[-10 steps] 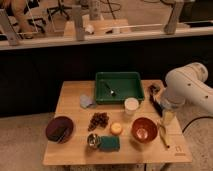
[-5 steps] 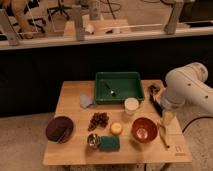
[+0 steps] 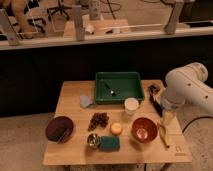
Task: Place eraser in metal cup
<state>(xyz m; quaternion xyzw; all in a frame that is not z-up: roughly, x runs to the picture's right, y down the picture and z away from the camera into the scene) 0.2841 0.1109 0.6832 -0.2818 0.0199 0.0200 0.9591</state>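
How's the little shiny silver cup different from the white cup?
The small shiny silver metal cup is shorter than the white cup. The metal cup stands near the front edge beside the flat green sponge block; the white cup stands mid-table just in front of the green tray. Both stand upright, mouth up. The gripper hangs open near the table's right edge.

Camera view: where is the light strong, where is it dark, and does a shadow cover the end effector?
Camera view: the table is evenly, warmly lit, while the wall behind it is almost black. Camera view: the white arm catches the brightest light; the end effector, over the table's right edge beside the green tray, looks light grey, and no cast shadow covers it.
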